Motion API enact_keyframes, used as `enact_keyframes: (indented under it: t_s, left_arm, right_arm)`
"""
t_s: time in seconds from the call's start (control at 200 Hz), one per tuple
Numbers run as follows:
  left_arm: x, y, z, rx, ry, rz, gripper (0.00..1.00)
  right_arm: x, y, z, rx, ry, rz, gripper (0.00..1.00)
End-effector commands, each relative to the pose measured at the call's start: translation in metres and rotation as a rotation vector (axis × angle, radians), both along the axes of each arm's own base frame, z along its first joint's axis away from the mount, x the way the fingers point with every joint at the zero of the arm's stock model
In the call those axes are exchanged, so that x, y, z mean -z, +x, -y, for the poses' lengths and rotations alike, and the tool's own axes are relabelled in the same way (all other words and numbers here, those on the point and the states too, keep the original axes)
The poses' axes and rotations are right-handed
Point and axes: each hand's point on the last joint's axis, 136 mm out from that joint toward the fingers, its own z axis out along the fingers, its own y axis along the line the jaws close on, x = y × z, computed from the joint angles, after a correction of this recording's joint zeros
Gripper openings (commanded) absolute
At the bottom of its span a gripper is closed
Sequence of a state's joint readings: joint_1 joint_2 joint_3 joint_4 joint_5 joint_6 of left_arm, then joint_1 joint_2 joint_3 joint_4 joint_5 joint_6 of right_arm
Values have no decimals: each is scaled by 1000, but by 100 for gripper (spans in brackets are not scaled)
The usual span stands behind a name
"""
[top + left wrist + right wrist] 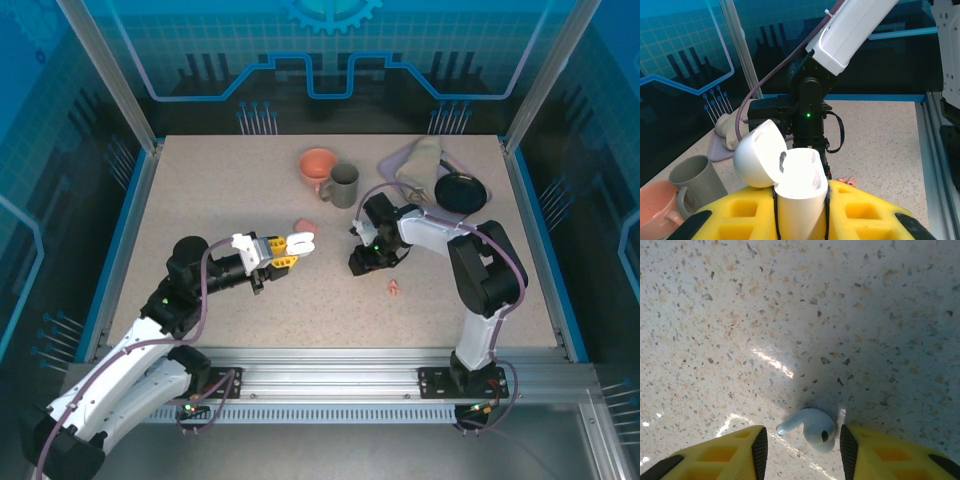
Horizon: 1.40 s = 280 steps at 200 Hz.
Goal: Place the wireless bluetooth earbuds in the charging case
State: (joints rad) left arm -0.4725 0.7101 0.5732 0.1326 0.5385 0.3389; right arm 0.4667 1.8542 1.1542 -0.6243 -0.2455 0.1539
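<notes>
From above: grips the charging case (302,241) firmly in the left gripper (288,250), well apart from the right gripper (365,262), which is lowered to the table (200,180); leaves a small pink object (395,289) loose nearby. On the left wrist: holds that case upright, lid hinged open. On the right wrist: straddles a white earbud (812,426) lying on the table, jaws apart, neither pad touching. Could pinch off-centre and flick the rounded bud away, or catch only its stem. No readable writing anywhere.
</notes>
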Motion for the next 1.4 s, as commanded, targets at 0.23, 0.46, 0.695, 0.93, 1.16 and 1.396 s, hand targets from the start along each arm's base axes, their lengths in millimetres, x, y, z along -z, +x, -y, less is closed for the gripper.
enact_keyframes:
  t_s: [0.23, 0.46, 0.695, 0.93, 1.16, 1.396]
  left_arm:
    - [-1, -2, 0, 2, 4, 7, 0]
    - [-1, -2, 0, 2, 7, 7, 0]
    - [-2, -2, 1, 2, 7, 9, 0]
    - [-1, -2, 0, 2, 11, 8, 0]
    - [0, -3, 0, 1, 18, 9, 0]
    - [1, -4, -1, 2, 18, 8, 0]
  right_arm:
    - [10, 1, -1, 12, -32, -22, 41]
    - [12, 4, -2, 11, -40, -24, 37]
    - [16, 4, -3, 7, -47, -32, 37]
    - [20, 5, -8, -19, -94, -33, 36]
    - [14, 6, -12, -51, -156, 10, 36]
    - [19, 1, -13, -67, -170, -9, 34]
